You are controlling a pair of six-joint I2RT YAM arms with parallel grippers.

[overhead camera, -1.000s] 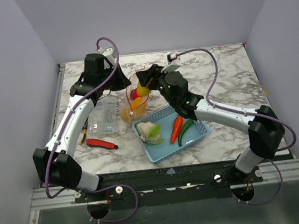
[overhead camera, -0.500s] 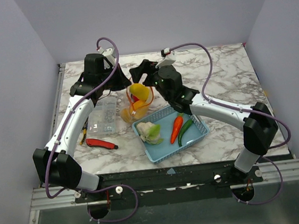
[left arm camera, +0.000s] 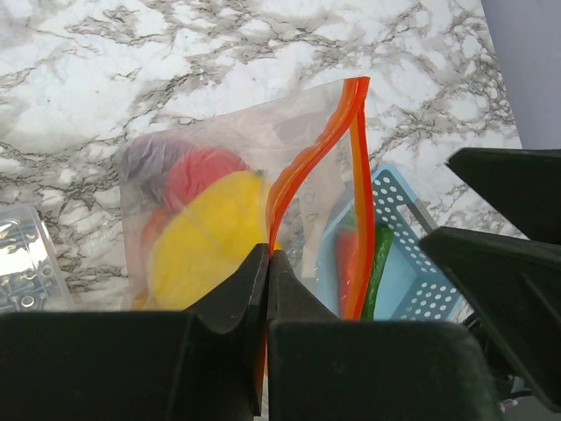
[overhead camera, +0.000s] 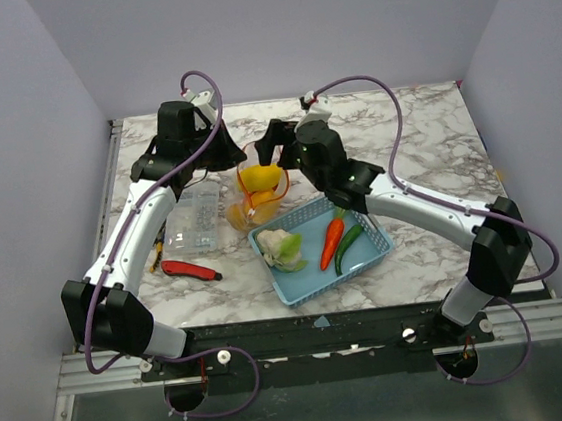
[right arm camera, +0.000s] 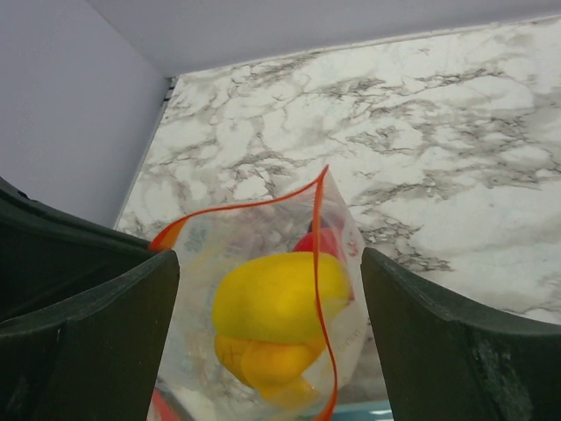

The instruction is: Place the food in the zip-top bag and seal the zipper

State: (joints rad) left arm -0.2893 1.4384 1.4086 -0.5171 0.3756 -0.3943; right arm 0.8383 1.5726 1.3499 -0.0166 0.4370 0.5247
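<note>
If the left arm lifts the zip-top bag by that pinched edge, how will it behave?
Probably floppy: the zip-top bag is thin crinkled film, pinched only at the zipper by the left end effector. It would likely sag and swing, since the yellow food and other pieces sit low inside. The mouth gapes, so tilting may spill them.

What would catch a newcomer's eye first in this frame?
The clear zip-top bag stands mid-table, stuffed with a bright yellow fruit over red and orange pieces. The left gripper pinches its orange zipper while the open right gripper hangs close by its mouth. In front, a blue basket holds a red chilli, a green chilli and a white-green vegetable.
</note>
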